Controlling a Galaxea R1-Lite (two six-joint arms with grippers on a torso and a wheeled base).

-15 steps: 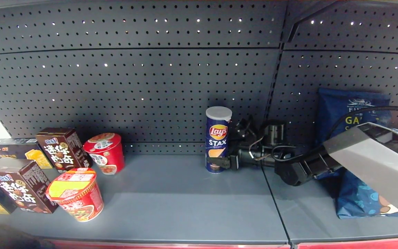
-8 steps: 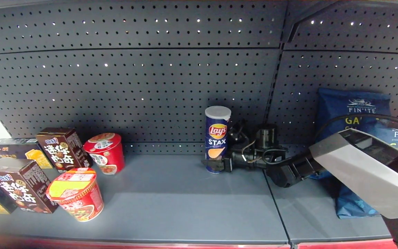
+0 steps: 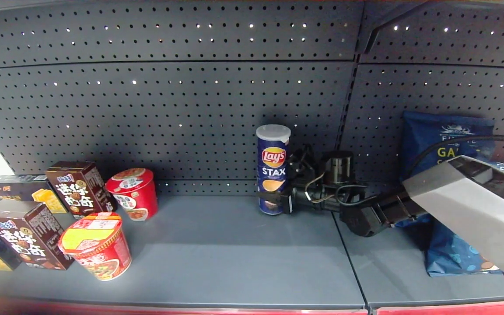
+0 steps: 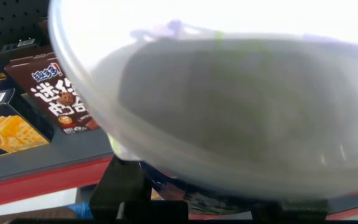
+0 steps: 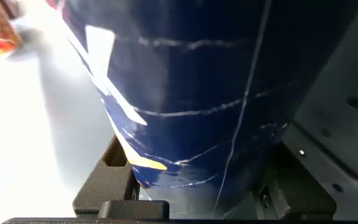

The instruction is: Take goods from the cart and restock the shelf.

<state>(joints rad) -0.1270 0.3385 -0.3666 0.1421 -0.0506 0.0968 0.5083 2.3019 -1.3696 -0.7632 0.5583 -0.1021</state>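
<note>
Gripping the chip can (image 3: 273, 170) low on its body, the right gripper (image 3: 274, 204) has its fingers clamped on both sides; the right wrist view shows the blue wall (image 5: 216, 93) wedged tight between them. Can is upright, lid on, over the shelf (image 3: 217, 262) and close in front of the pegboard back panel (image 3: 169, 122); cannot tell if its base touches the deck. Right of the can, blue snack bags (image 3: 444, 135) lean on the panel, partly behind the arm. Well left of the can are two red noodle cups (image 3: 132, 193) and brown boxes (image 3: 79, 188), nothing between. Left gripper (image 4: 207, 200) looks closed on a pale-lidded round container (image 4: 229, 106), with a brown box (image 4: 55, 93) beyond it.
</note>
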